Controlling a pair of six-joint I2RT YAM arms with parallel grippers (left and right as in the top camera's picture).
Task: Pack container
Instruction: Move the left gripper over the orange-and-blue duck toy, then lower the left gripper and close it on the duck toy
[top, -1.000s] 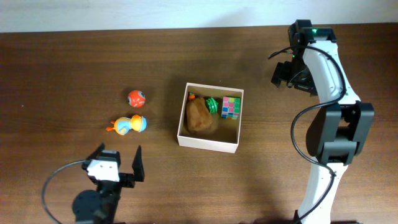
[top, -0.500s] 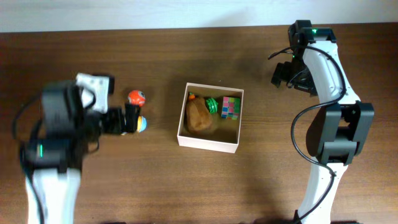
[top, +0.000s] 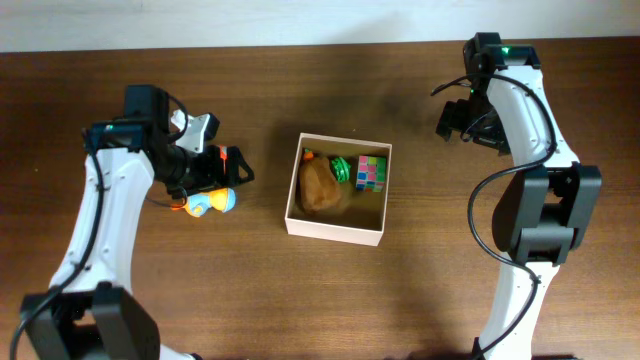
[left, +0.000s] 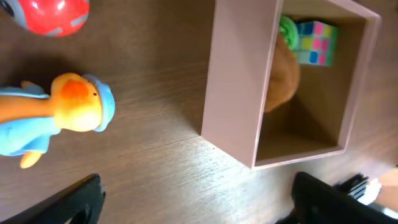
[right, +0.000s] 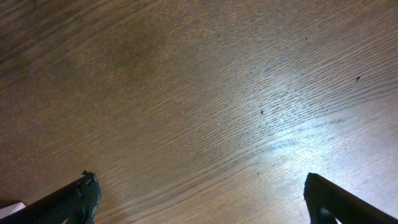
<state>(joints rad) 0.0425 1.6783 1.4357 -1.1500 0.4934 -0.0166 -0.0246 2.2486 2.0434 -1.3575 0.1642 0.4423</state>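
Left of the container (top: 335, 231), your left claw (left: 196, 186) hangs spread wide and empty above the desk (top: 420, 290), with the orange-and-blue duck toy (left: 59, 112) off to one side of its jaws and the red ball (left: 53, 12) beyond that. The container sits mid-desk, open top up, already holding a brown plush lump (top: 320, 187), a green toy (top: 342, 168) and a colourful puzzle cube (top: 372, 172). I judge the step in hand to be picking up one of the two loose toys. Centre the jaws over the red ball before you descend (the wrist view shows bare wood and the container wall between the fingers, not a toy), and turn the wrist so the fingers close across its width. Avoid bumping the ball, which would likely roll at a nudge. Your right claw (right: 199, 186) is likewise spread and empty over bare desk, well apart from the container; leave it parked.
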